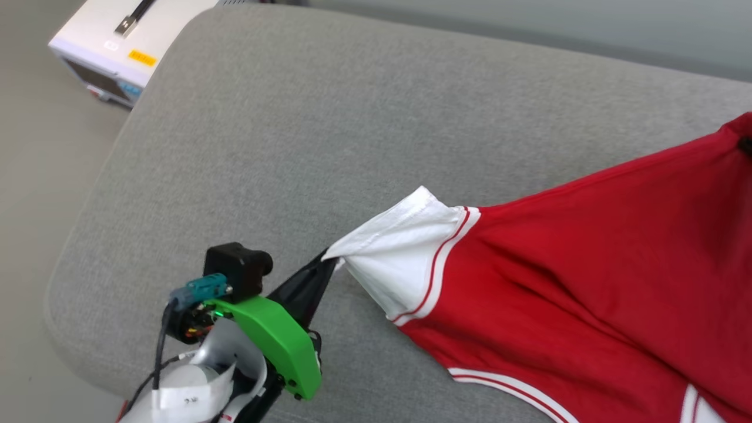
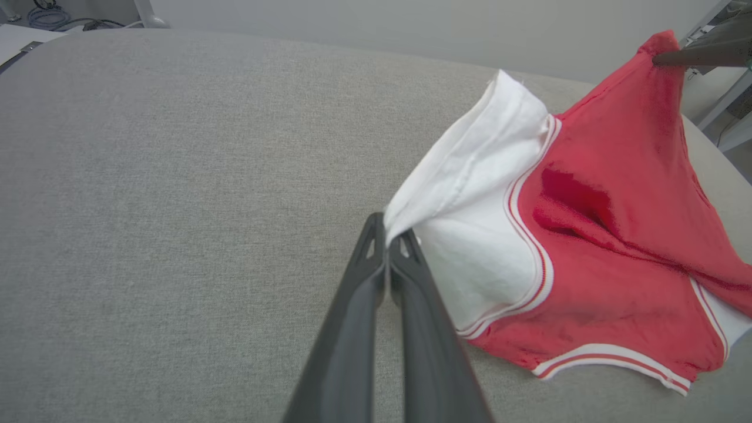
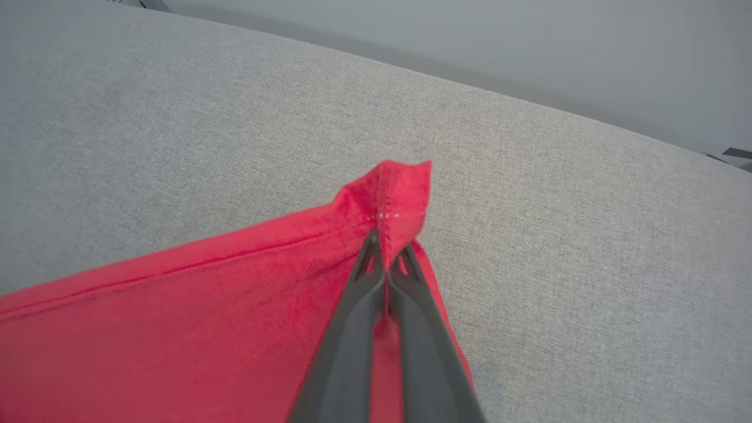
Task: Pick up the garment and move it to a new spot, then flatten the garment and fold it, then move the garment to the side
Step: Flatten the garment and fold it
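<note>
Both grippers are pinched shut on cloth. My left gripper [image 2: 388, 232] has its two long dark fingers [image 2: 352, 329] pressed together on the edge of the white short sleeve [image 2: 470, 194] of the red basketball-style T-shirt [image 2: 605, 235] with red-and-white striped trim. The sleeve is drawn to a point at the tips. My right gripper [image 3: 388, 249] is clamped the same way on a stitched red corner of the shirt, which pokes up past its fingertips in a small peak. In the left wrist view I see that corner raised at the upper right, with a dark finger of the other arm touching it.

The shirt is stretched between the two grips over a rounded grey woven-fabric cushion [image 1: 282, 147]. In the head view it runs from the sleeve near the middle out to the right edge, with slack folds in the red cloth and the striped lower edge lying on the cushion. The left arm's green plastic wrist cover [image 1: 282, 341] and small black camera block [image 1: 238, 270] sit at the lower left. Beyond the cushion's upper left corner stands a white box-shaped instrument [image 1: 111, 53] with a yellow label and a black cable on top.
</note>
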Tool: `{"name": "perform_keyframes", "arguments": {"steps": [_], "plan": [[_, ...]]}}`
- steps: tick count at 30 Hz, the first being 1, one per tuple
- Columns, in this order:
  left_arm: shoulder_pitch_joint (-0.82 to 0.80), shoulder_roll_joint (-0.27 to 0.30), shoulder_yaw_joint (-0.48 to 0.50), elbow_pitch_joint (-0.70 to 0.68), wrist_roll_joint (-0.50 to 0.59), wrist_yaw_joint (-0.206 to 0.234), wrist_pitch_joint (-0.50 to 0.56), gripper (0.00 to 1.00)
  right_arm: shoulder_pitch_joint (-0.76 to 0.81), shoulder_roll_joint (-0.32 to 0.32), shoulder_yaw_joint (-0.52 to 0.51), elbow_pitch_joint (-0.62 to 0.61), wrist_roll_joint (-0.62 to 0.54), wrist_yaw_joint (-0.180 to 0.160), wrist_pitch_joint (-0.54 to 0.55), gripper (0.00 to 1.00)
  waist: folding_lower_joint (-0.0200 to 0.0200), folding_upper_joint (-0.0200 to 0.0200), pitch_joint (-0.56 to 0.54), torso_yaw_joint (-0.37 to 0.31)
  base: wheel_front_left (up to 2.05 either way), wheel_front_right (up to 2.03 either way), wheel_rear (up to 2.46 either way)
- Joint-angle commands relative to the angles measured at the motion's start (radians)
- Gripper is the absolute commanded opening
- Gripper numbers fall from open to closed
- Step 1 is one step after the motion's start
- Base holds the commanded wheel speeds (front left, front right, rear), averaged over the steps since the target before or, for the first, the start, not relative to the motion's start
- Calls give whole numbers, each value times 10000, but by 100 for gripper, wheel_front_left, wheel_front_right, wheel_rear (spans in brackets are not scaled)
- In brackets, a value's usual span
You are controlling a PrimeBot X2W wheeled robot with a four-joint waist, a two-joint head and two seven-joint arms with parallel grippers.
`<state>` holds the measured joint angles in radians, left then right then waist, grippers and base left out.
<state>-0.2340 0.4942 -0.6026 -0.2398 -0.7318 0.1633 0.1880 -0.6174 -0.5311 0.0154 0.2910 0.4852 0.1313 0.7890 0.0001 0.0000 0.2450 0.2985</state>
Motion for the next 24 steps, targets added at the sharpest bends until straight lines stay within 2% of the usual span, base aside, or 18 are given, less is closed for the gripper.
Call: {"name": "perform_keyframes", "arguments": {"steps": [1, 14, 24], "plan": [[-347, 214, 318, -184, 24, 123, -25, 0, 45, -108, 14, -287, 277, -6, -382, 0, -1, 0, -863, -799, 0, 0, 0], [-1545, 806, 1671, -738, 220, 445, -409, 0, 502, -178, -116, -2260, 774, -6, -1058, 0, -1, 0, -1768, -1935, 0, 0, 0], [-2657, 1148, 2729, -1414, 773, 914, -979, 0, 898, 230, -788, -4144, 772, -6, -1304, 0, -1, 0, -1915, -2597, 0, 0, 0]]}}
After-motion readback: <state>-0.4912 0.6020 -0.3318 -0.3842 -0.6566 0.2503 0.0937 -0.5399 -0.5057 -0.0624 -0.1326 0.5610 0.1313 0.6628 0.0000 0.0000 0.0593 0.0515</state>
